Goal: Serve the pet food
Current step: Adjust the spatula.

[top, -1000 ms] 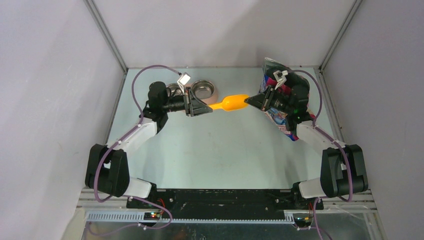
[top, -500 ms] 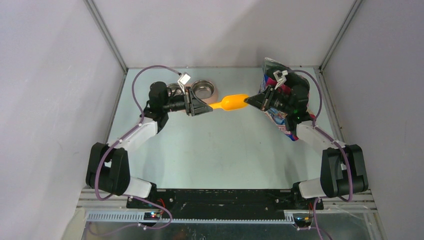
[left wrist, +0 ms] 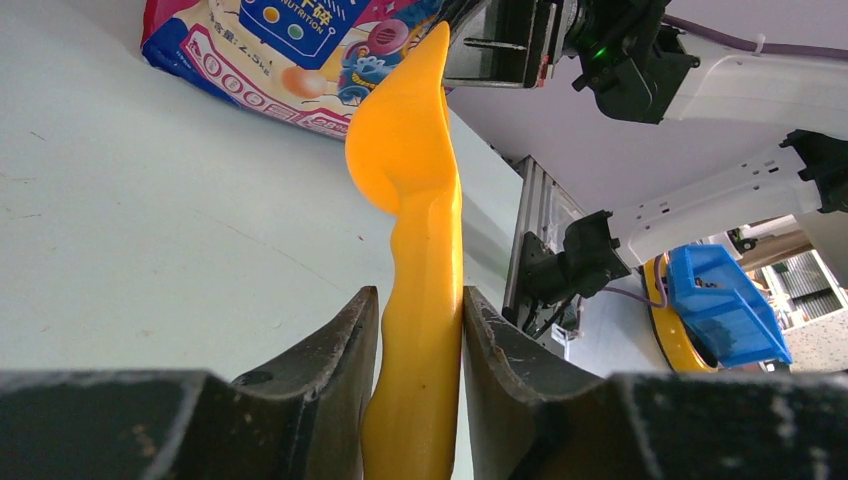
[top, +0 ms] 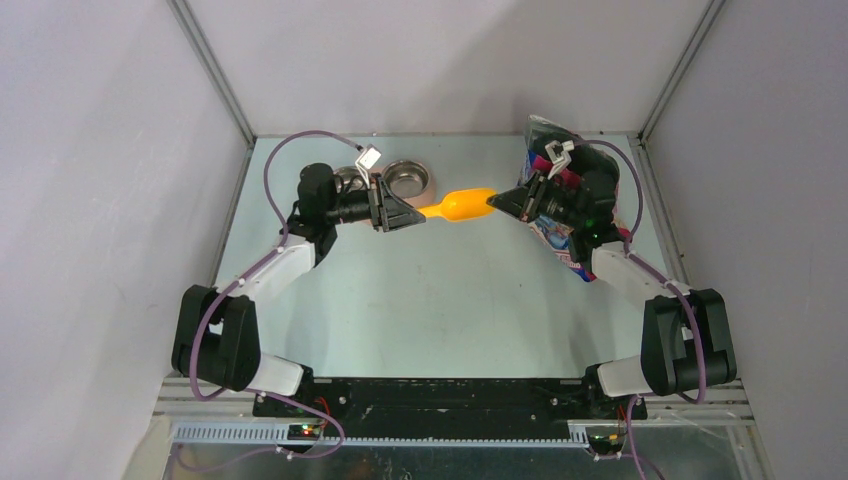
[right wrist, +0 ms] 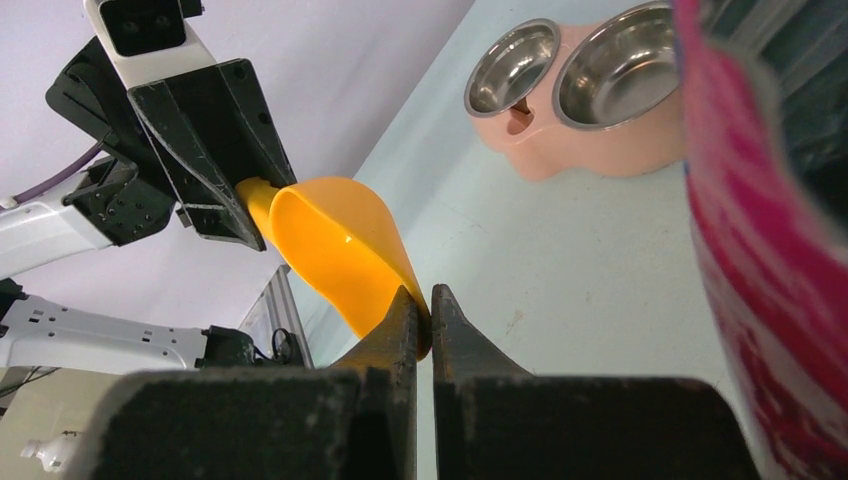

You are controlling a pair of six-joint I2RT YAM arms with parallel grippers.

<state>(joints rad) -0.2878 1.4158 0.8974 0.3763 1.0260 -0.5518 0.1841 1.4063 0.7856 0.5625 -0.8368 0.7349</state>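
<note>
Nothing has moved in the last second. My left gripper (left wrist: 420,300) clamps the yellow scoop (top: 462,204) by its handle, and my right gripper (right wrist: 422,300) pinches its empty bowl's rim. I judge the handover incomplete. The pet food bag (left wrist: 230,60) lies beneath my right arm.

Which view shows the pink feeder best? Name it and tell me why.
The right wrist view: the pink feeder shows large, both steel bowls facing the camera, apparently empty. The top external view shows it small, its left bowl partly hidden behind the left arm. The left wrist view misses it.
</note>
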